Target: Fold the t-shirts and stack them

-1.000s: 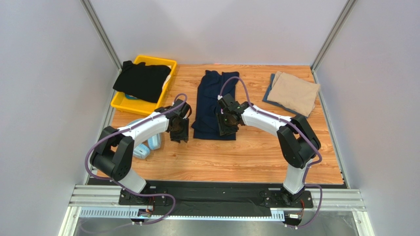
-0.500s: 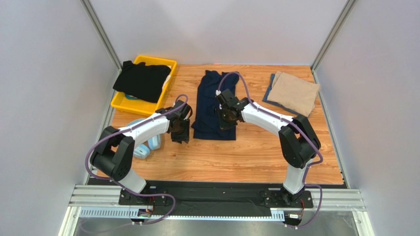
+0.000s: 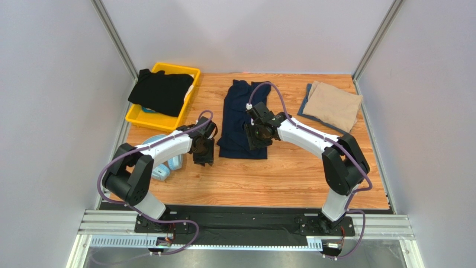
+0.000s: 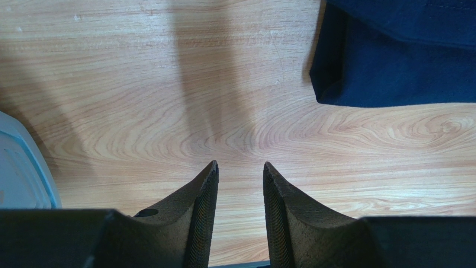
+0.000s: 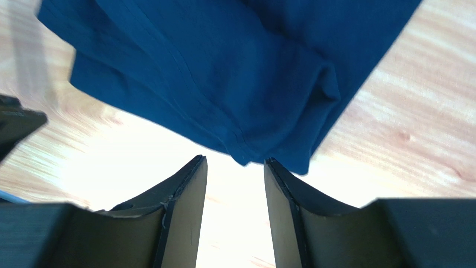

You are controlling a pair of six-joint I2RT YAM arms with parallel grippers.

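A dark navy t-shirt (image 3: 240,114) lies folded in a long strip at the middle of the wooden table. My right gripper (image 3: 256,139) hovers over its near right end, open; in the right wrist view the navy t-shirt's (image 5: 223,72) hem lies just past the right gripper (image 5: 234,163), with nothing between the fingers. My left gripper (image 3: 204,154) stands open over bare wood left of the shirt's near corner (image 4: 402,72); the left gripper (image 4: 240,167) holds nothing. A tan t-shirt (image 3: 333,105) lies folded at the back right. A black t-shirt (image 3: 161,91) is draped over the yellow bin.
The yellow bin (image 3: 146,117) sits at the back left. Light blue headphones (image 3: 167,163) lie by the left arm, and a part of them (image 4: 22,167) shows at the left wrist view's edge. A grey-blue cloth edge (image 3: 305,107) pokes out under the tan shirt. Walls close in both sides.
My right gripper has shifted slightly over the navy shirt's near end, and its elbow has swung a little to the right. The left arm has barely moved.
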